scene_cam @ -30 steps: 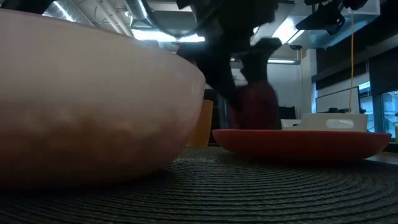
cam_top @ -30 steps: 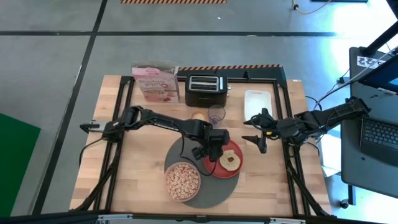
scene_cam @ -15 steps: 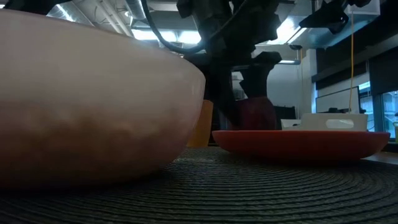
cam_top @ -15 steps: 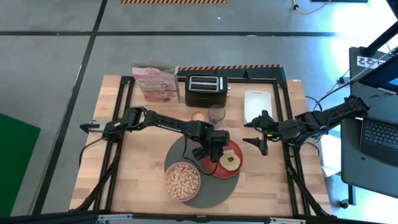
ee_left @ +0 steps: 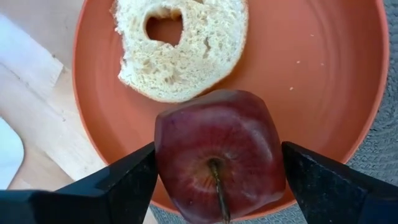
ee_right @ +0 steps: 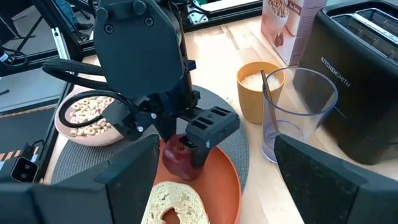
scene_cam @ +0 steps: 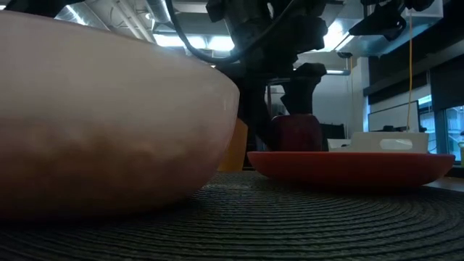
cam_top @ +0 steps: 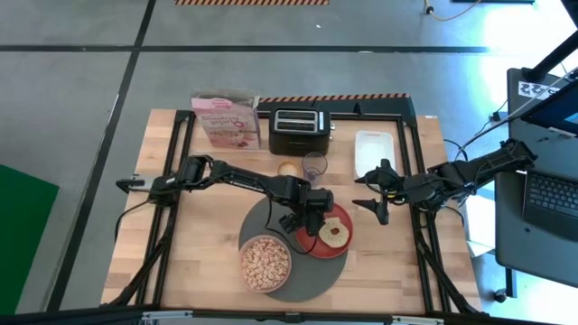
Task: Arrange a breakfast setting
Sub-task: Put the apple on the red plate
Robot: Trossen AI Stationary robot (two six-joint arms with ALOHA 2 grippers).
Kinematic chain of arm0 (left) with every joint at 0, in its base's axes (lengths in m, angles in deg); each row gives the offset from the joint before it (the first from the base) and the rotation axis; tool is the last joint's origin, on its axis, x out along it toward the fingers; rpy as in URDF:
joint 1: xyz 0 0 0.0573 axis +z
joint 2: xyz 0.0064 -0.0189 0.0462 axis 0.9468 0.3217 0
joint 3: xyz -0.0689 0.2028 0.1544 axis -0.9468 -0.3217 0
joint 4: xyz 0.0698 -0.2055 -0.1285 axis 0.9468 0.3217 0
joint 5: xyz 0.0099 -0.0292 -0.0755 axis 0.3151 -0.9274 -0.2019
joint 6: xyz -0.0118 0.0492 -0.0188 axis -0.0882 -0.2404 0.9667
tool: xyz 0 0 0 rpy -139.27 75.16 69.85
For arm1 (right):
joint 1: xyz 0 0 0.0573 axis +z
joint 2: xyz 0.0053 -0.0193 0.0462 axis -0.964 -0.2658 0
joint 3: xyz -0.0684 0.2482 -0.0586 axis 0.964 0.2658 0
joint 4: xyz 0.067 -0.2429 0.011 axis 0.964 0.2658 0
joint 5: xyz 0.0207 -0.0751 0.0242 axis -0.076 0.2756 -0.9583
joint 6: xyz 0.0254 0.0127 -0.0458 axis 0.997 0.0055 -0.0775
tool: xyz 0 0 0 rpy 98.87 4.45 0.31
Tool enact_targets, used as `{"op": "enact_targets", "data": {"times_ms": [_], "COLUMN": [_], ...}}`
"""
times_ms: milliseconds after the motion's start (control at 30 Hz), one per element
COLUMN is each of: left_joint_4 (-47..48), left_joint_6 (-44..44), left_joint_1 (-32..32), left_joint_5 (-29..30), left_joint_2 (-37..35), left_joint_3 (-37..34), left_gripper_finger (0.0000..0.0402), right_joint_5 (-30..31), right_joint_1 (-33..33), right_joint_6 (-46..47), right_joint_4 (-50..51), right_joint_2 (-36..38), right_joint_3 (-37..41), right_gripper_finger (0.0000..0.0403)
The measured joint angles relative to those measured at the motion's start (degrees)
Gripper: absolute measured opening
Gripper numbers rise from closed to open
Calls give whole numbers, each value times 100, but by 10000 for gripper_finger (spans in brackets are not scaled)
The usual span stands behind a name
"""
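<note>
While the right gripper is idling open beside the mat, the left gripper is releasing the apple, resting it on the red plate just clear of the bagel half.

Even overhead light is bathing the table. At table height, ceiling lamps are glaring while the near bowl is blurring.
</note>
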Motion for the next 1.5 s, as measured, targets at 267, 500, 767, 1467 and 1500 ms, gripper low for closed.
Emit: {"op": "enact_targets", "data": {"times_ms": [267,500,767,1467,1500], "left_joint_4": [-34,-153,-147,-245,-254], "left_joint_6": [208,432,707,1129,1139], "left_joint_1": [0,-2,-2,-177,-175], "left_joint_5": [-2,-99,-203,-144,-147], "left_joint_2": [0,0,0,0,0], "left_joint_3": [0,0,0,0,0], "left_gripper_finger": [327,327,328,328,328], "right_joint_5": [0,0,0,9,35], "right_joint_1": [0,0,0,-2,-2], "right_joint_6": [-3,-5,-7,-9,-5], "right_joint_4": [0,-2,-2,-4,-4], "right_joint_2": [0,0,0,0,0], "right_joint_3": [0,0,0,2,2], "right_gripper_finger": [319,319,319,319,319]}}
